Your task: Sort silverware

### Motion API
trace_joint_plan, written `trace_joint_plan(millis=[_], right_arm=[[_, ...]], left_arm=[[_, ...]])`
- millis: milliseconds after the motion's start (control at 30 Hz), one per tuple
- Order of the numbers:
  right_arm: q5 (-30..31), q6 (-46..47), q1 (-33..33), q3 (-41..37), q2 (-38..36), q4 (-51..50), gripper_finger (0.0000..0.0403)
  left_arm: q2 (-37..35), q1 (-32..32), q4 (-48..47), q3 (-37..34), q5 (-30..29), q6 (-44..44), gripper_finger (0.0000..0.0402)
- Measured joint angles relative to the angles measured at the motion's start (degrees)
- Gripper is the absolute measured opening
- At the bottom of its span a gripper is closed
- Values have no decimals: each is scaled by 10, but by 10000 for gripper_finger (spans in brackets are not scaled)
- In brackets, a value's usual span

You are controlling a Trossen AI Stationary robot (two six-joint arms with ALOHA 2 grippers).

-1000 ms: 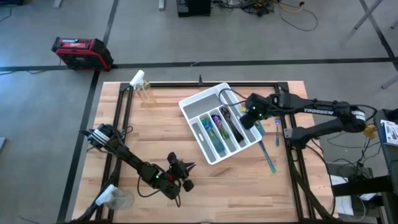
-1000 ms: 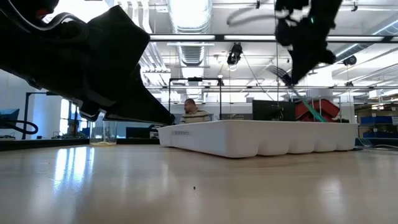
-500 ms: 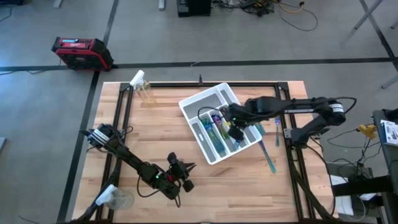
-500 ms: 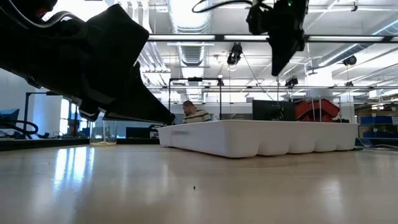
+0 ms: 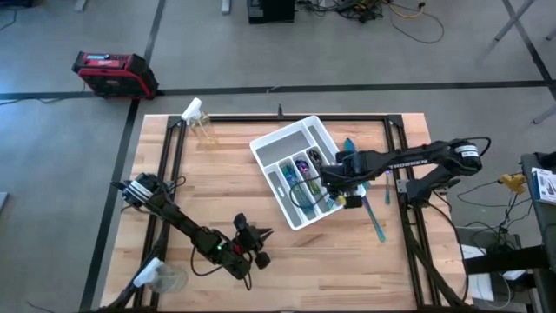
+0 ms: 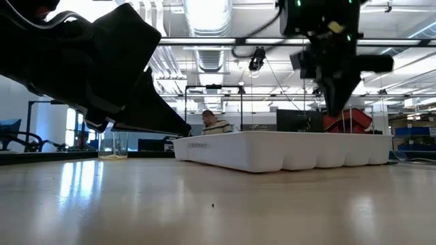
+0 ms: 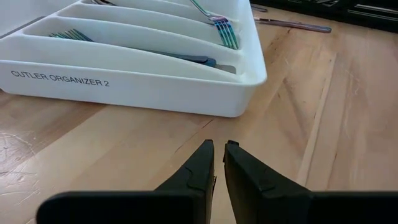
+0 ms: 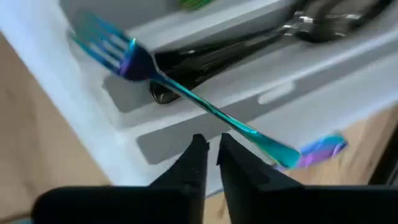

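Note:
The white tray (image 5: 287,143) stands slanted at the table's middle right, with iridescent and dark silverware (image 5: 304,174) in its long slots. My right gripper (image 5: 334,193) hangs over the tray's near right corner, pointing down, fingers together (image 8: 212,138). Just past its fingertips a teal-blue fork (image 8: 180,93) lies slanted across the tray's wall (image 8: 186,146). The fork's tines are over a slot and its teal handle end (image 8: 317,152) is past the rim. My left gripper (image 5: 261,246) rests shut at the table's near middle, facing the tray (image 7: 124,81). My right gripper's fingertips (image 8: 229,142) stand right beside the middle of the fork's handle (image 8: 239,129). I cannot tell whether they touch it. The fork runs crosswise past the shut tips, not through the gap between them.
More silverware lies on the wood right of the tray (image 5: 375,222) (image 5: 387,178) (image 5: 349,146). A clear bottle (image 5: 195,117) stands at the far left and a plastic cup (image 5: 165,278) at the near left corner. A person (image 6: 214,124) sits beyond the table.
My right gripper has gone from the tray's right edge toward the table's left over the tray. It then came back a little toward the near right corner and went down. The fork hung slanting below it a second ago and now lies across the tray's wall.

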Motion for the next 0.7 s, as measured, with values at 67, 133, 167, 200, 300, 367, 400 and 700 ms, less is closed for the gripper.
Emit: trace_joint_plan(millis=[67,133,167,200,300,367,400,700], right_arm=[[0,-34,0,-33,1,45,61],[4,-58,0,-59,1,87,88],[11,-69,0,-69,1,108,102],[15,-79,0,-77,1,126,114],[15,-102,0,-103,1,167,143],[14,-110,0,-119,1,186,153],[14,-111,0,-126,1,195,155],[19,-24,2,-135,-1,237,28]], left_arm=[[0,0,2,0,0,0,25],[0,0,2,0,0,-2,25],[0,0,2,0,0,-2,25],[0,0,2,0,0,-2,25],[0,1,1,0,-4,-2,25],[0,1,1,0,-5,-2,25],[0,1,1,0,-5,-3,25],[0,3,6,0,-5,-15,25]])
